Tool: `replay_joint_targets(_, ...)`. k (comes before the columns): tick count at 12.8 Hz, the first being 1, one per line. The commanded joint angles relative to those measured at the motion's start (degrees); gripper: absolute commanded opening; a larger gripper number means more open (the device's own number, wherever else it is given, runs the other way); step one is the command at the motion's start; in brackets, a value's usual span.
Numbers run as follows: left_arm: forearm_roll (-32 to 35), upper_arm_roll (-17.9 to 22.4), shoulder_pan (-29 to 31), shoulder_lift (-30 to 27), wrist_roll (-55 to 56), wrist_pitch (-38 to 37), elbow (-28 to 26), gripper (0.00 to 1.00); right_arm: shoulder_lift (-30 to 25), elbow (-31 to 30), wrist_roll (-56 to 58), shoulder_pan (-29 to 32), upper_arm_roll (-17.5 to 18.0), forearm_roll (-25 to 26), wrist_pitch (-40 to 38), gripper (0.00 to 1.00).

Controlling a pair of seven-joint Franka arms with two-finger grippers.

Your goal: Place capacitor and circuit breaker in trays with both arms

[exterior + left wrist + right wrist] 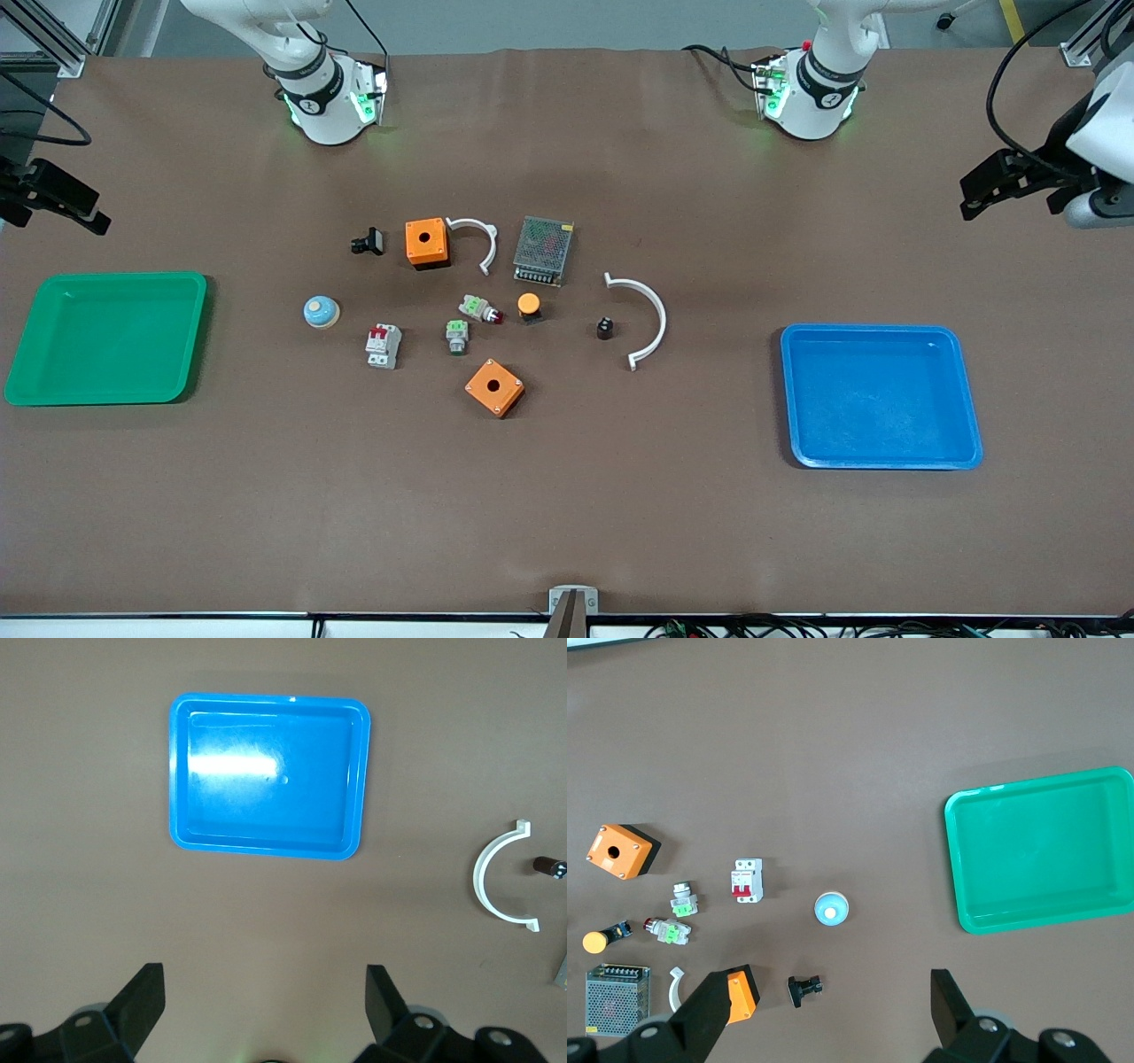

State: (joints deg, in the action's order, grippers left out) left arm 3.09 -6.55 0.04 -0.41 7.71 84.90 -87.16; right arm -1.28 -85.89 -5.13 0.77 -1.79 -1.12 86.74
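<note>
The tiny black stubby cylinder of a capacitor (605,328) is sitting on the brown table (567,514), tucked just inside the curve of a large white plastic arc clamp (647,319). The small white-grey circuit breaker with red levers (384,345) is lying well apart from it, toward the right arm's end, near a round pale-blue dome button (321,311).

Between the two, other parts are crowding the middle: two small grey parts with green tops (457,336), an orange-capped black button (529,306), an orange box with a hole (494,387) nearer the front camera, a second orange box (426,243), a smaller white arc (478,237), a metal mesh power supply (543,251) and a black clip-like part (367,241).

The blue tray (881,396) and the green tray (106,338) are both lying empty at the table's two ends.

The left gripper (264,997) is hanging over bare table by the blue tray, fingers spread wide, holding nothing. The right gripper (828,1010) is hovering likewise open (its wrist view is taking in the breaker (747,881) and the green tray (1045,850); the left wrist view is catching the capacitor (549,865) at its edge).
</note>
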Motion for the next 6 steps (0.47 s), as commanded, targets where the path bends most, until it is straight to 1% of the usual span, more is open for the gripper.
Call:
replay_joint_targets(1, 0.78, -2.32, 0.04, 1.9, 0.28, -0.1, 1.21, 1.0, 2.33, 1.6, 0.12, 0.11, 0.56, 0.42, -0.6, 1.0)
replay_joint_targets(4, 0.69, -4.43, 0.04, 2.69, 5.19, 4.9, -2.48, 1.0, 3.56, 1.6, 0.47, -0.77, 0.82, 0.16, -0.61, 1.0)
replay_joint_targets(5, 0.69, -5.39, 0.04, 3.65, 7.64, 6.66, -3.27, 1.0, 5.05, 1.6, 0.12, -1.99, 0.82, 0.5, -1.04, 1.0)
replay_joint_targets(6, 0.69, -6.36, 0.04, 4.7, 9.67, 7.46, -3.37, 1.0, 5.41, 0.9, 0.03, -3.48, 0.82, 0.59, -1.13, 1.0)
